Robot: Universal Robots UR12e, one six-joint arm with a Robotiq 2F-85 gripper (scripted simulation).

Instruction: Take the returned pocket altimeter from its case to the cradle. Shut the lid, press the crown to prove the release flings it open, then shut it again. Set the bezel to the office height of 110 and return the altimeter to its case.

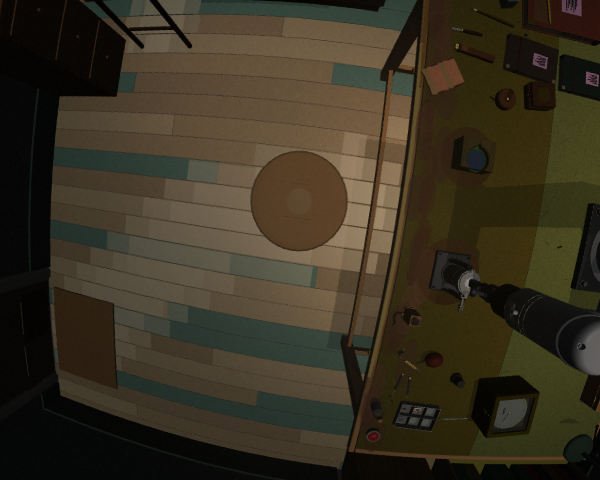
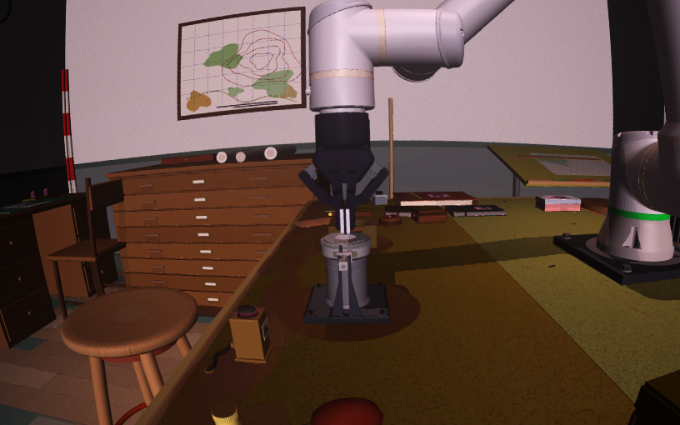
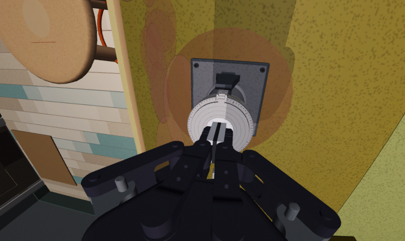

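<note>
The silver pocket altimeter (image 2: 345, 244) (image 3: 219, 120) sits face up on top of the grey cradle (image 2: 346, 287) (image 1: 449, 271), with its lid lying flat over the dial and its crown toward the front of the stand. My gripper (image 2: 346, 228) (image 3: 216, 132) hangs straight above the middle of the lid, closed and empty, its fingertips just at the lid's surface. The graduated bezel ring shows around the lid's rim. The case (image 1: 472, 155), an open box with a blue-green lining, stands further back along the bench.
The bench's front edge (image 2: 248, 287) runs just left of the cradle, with a round stool (image 2: 129, 321) beyond it. A small brown box with a dark button (image 2: 250, 332) stands near the edge. Books (image 2: 434, 199) lie behind, and my arm's base (image 2: 636, 232) stands to the right.
</note>
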